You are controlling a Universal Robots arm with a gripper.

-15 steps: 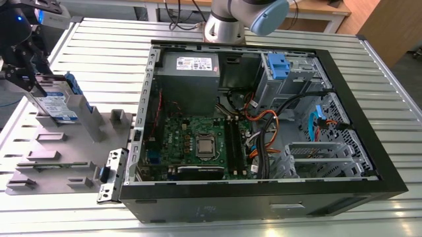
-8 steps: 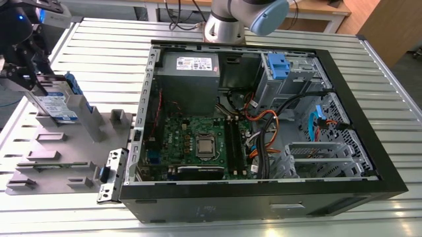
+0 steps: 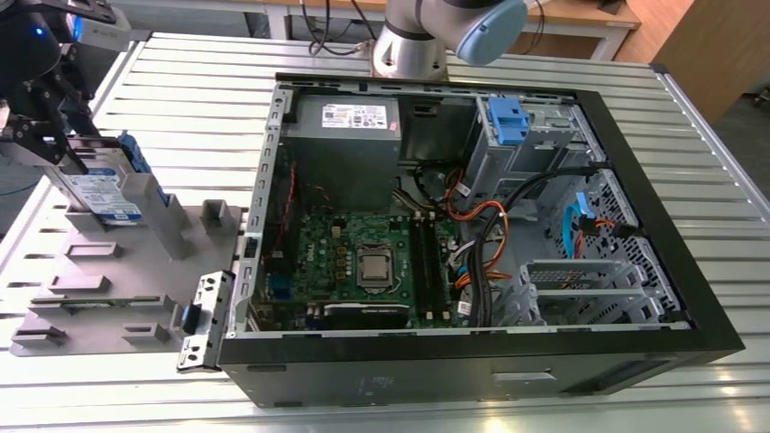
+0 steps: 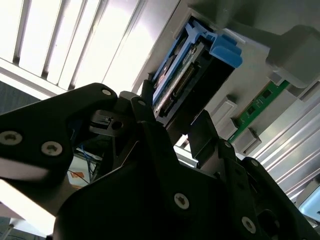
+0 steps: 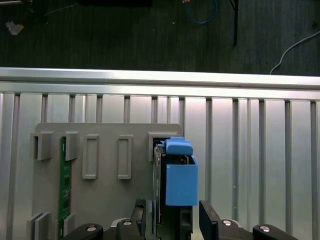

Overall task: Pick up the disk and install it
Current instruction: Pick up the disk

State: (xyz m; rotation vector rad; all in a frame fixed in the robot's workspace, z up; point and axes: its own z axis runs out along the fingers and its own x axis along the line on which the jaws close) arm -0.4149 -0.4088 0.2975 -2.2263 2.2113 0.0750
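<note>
Disk (image 3: 99, 191) stands on edge in the grey holder (image 3: 180, 230) on the counter (image 3: 193, 81), at nine o'clock of the open computer case (image 3: 481, 361) in the exterior view. My hand (image 5: 176, 214) sits over it; whether it pinches yet, I cannot tell. A skewed pull could jam the disk in its slot. Cables (image 3: 481, 234) crowd the case interior.

silver disk (image 3: 103, 194), blue plastic round its edges, standing on edge in the grey holder's (image 3: 132, 298) slot
</note>
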